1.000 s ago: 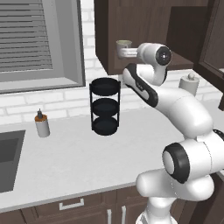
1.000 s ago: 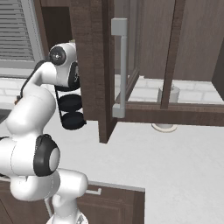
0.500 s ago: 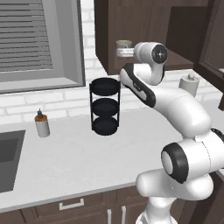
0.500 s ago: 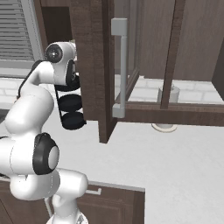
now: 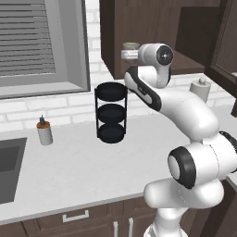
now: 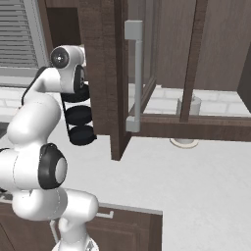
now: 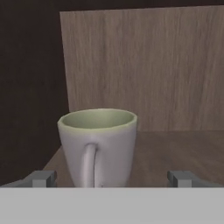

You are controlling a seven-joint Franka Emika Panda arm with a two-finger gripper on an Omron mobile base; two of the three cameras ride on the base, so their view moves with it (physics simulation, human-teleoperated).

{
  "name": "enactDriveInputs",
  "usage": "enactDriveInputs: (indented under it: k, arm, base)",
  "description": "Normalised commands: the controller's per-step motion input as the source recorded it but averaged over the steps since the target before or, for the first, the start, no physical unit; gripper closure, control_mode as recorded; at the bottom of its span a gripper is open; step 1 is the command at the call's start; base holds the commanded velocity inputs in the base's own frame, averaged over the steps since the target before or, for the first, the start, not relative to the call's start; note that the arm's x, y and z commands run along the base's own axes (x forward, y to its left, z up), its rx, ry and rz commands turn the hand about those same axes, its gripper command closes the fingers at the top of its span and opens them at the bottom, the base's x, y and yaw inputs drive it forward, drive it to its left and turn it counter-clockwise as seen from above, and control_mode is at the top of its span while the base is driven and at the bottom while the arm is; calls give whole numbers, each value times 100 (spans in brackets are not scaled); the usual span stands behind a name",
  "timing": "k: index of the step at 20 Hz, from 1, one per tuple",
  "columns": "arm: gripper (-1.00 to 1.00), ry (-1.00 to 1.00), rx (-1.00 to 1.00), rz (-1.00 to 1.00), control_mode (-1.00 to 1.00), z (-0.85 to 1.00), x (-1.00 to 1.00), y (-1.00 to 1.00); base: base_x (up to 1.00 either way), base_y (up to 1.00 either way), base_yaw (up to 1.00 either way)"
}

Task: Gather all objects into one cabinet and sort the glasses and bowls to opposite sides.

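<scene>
A grey-beige handled mug stands upright on the wooden floor of a dark-brown wall cabinet, close to its left wall, with its handle turned toward the hand. My gripper is open, one fingertip on each side of the mug and neither touching it. In the left base view the mug shows partly behind the hand. The wide cabinet with its long shelf board stands open to the right of the arm. Bowl, orange cup and blue item are out of view.
A black three-tier rack stands on the counter under the hand, also seen as the rack. An open cabinet door with a grey handle juts out right of the arm. A white canister, a soap bottle and a sink share the counter.
The wrist has moved slightly up and left, bringing the hand closer to the mug. The jaws have stayed open.
</scene>
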Motion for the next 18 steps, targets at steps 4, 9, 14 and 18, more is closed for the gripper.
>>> enactDriveInputs:
  k: [4,9,14,18]
  arm:
    - [-100,0,0,0,-100,0,10,0]
    - [-100,0,0,0,-100,0,1,0]
    - [-100,0,0,0,-100,0,0,0]
    - [-100,0,0,0,-100,0,6,0]
  base:
    - [0,0,0]
    - [0,0,0]
    - [0,0,0]
    - [0,0,0]
